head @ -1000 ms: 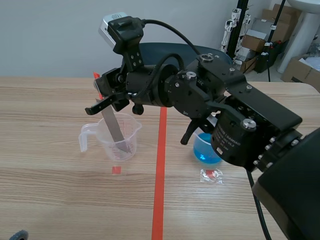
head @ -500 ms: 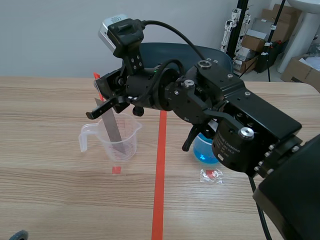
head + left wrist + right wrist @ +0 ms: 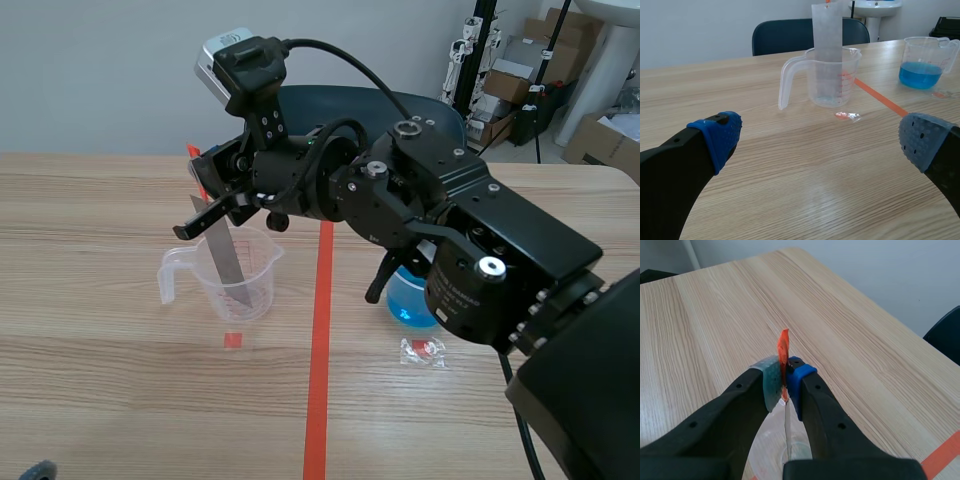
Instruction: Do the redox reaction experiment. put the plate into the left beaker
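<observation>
Your right gripper [image 3: 203,212] is clamped on the orange-taped top of the plate [image 3: 230,265], whose lower end reaches, tilted, down inside the left beaker [image 3: 205,285]. Your left gripper [image 3: 820,145] sits low over the table with its fingers wide apart, short of the beaker. If you release with the plate leaning this far, it may knock the rim and tip the beaker; any sideways pull could drag it over.

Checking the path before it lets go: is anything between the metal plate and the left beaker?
Nothing visible stands in the way. The right gripper is shut on the orange-tipped top of the plate, whose lower end already reaches down through the open mouth of the left beaker. I can see nothing else inside the beaker.
</observation>
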Controlling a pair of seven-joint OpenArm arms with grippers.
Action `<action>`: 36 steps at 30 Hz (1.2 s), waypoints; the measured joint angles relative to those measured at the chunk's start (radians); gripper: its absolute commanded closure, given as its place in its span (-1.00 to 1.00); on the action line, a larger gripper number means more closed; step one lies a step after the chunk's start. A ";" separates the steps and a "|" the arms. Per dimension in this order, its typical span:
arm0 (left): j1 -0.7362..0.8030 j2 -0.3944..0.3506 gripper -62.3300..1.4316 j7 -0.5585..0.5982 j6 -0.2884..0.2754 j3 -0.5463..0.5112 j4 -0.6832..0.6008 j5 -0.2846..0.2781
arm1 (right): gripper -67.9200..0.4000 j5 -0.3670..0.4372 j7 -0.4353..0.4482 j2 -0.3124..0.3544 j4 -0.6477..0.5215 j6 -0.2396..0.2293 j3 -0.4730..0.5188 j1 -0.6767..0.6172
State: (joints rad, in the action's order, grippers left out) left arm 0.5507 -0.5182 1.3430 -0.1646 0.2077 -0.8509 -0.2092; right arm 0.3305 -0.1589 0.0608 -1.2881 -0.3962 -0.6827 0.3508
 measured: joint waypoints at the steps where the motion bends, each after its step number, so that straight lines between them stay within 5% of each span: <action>1: 0.000 0.000 -1.00 0.000 0.000 0.000 0.000 0.000 | 0.31 -0.014 0.002 0.000 0.000 0.000 0.000 0.000; 6: 0.000 0.000 -1.00 0.000 0.000 0.000 0.000 0.000 | -1.00 -0.066 0.014 0.000 0.000 0.008 0.000 0.000; 36: 0.000 0.000 -1.00 0.000 0.000 0.000 0.000 0.000 | -1.00 -0.129 0.020 0.000 0.000 0.014 0.000 0.000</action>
State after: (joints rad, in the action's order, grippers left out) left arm 0.5507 -0.5182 1.3430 -0.1646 0.2077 -0.8509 -0.2092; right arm 0.2016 -0.1387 0.0608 -1.2881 -0.3817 -0.6827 0.3508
